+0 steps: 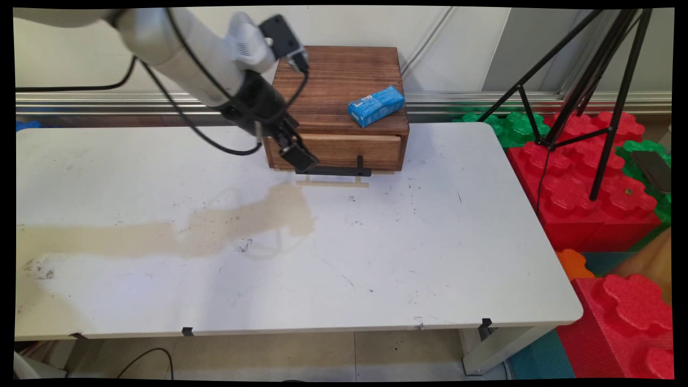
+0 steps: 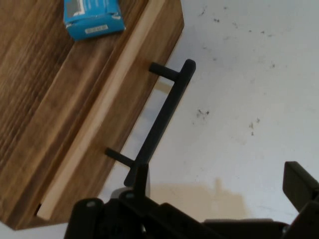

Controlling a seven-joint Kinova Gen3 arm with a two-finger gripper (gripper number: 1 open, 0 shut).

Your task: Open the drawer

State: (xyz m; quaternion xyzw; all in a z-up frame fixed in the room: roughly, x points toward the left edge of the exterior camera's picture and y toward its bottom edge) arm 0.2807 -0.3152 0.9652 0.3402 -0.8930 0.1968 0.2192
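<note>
The gripper (image 1: 301, 156), its fingers spread apart and grasping nothing, sits at the left end of the black drawer handle (image 1: 338, 171), whose long bar runs rightward along the wooden drawer box (image 1: 344, 80) front, under the blue packet (image 1: 376, 106) on top.

The white table (image 1: 408, 258) carries a wooden drawer box (image 1: 338, 107) at its far edge, near the middle. The arm's tan shadow (image 1: 177, 234) runs across the tabletop from the left edge toward the box, with small dark specks scattered about.
</note>
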